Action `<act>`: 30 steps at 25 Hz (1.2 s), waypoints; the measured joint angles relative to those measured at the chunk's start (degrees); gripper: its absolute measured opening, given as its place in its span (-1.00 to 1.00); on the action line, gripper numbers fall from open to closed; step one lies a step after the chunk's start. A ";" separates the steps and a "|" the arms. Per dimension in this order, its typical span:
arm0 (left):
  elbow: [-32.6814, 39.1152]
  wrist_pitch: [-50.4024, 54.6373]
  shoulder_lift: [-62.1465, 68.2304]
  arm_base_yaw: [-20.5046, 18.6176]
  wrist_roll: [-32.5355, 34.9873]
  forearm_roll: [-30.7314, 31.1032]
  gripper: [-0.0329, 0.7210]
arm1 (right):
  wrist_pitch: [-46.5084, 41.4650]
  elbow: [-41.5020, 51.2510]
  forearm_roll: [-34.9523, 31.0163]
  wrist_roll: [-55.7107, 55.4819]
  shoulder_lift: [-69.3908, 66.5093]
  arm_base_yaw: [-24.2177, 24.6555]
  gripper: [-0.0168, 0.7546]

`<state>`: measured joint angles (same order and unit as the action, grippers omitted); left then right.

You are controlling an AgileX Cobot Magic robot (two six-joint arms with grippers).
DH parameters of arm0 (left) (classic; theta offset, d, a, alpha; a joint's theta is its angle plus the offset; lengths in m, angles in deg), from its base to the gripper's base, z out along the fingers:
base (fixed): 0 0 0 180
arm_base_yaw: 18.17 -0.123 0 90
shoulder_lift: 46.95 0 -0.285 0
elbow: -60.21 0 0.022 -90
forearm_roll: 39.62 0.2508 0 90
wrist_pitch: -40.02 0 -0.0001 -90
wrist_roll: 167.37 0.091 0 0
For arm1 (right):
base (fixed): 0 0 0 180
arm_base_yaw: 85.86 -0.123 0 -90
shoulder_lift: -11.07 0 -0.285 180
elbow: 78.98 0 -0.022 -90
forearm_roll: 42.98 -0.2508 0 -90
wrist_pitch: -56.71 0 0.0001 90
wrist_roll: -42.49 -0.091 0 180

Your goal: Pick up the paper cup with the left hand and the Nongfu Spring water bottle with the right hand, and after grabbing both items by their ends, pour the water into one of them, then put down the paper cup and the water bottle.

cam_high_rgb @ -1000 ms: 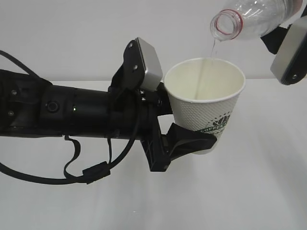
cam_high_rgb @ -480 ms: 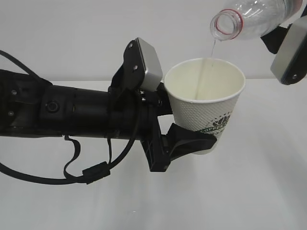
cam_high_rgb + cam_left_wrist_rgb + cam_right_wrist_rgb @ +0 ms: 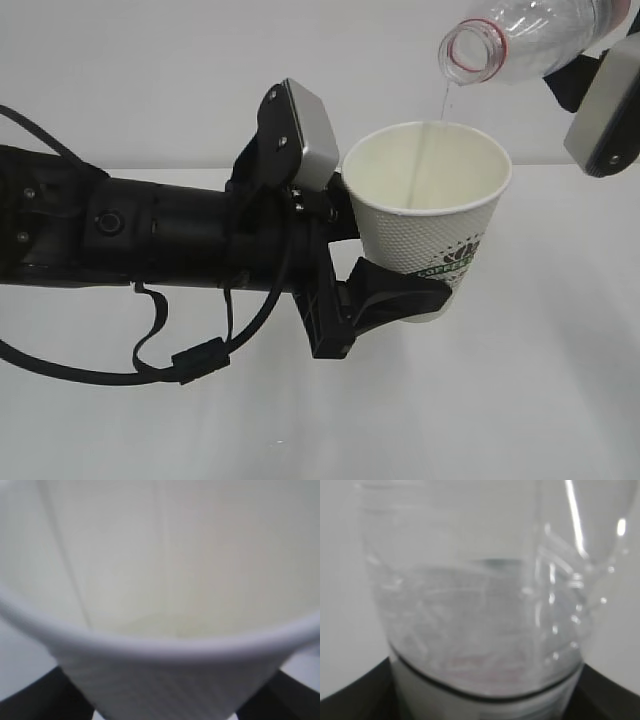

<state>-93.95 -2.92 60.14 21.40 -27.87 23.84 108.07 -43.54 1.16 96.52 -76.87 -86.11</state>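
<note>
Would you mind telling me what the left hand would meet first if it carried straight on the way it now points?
Probably nothing: the left hand, gripping the paper cup, points right, where the view shows only bare white table. The water bottle sits higher.

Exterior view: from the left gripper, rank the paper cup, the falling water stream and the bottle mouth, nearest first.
From the left gripper:
1. paper cup, clamped in it.
2. water stream, above, dropping into the cup.
3. bottle mouth, top right, highest.
</note>
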 joint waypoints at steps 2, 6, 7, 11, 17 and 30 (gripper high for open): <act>0.00 0.00 0.00 0.00 0.00 0.00 0.53 | 0.00 0.00 0.00 0.00 0.00 0.00 0.35; 0.00 0.00 0.00 0.00 0.00 0.00 0.53 | 0.00 0.00 0.00 0.00 0.00 0.00 0.35; 0.00 0.00 0.00 0.00 0.00 0.00 0.53 | 0.00 0.00 0.00 0.02 0.00 0.00 0.35; 0.00 0.00 0.00 0.00 0.00 0.00 0.53 | 0.04 0.00 0.00 0.42 0.00 0.00 0.35; 0.00 0.00 0.00 0.00 0.00 0.10 0.53 | 0.04 0.00 0.00 0.86 0.00 0.00 0.35; 0.00 0.10 0.00 0.00 0.00 0.10 0.53 | 0.13 0.00 0.00 1.11 0.00 0.00 0.35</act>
<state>-93.95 -2.83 60.14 21.40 -27.87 23.94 108.20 -43.54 1.16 97.64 -76.87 -86.11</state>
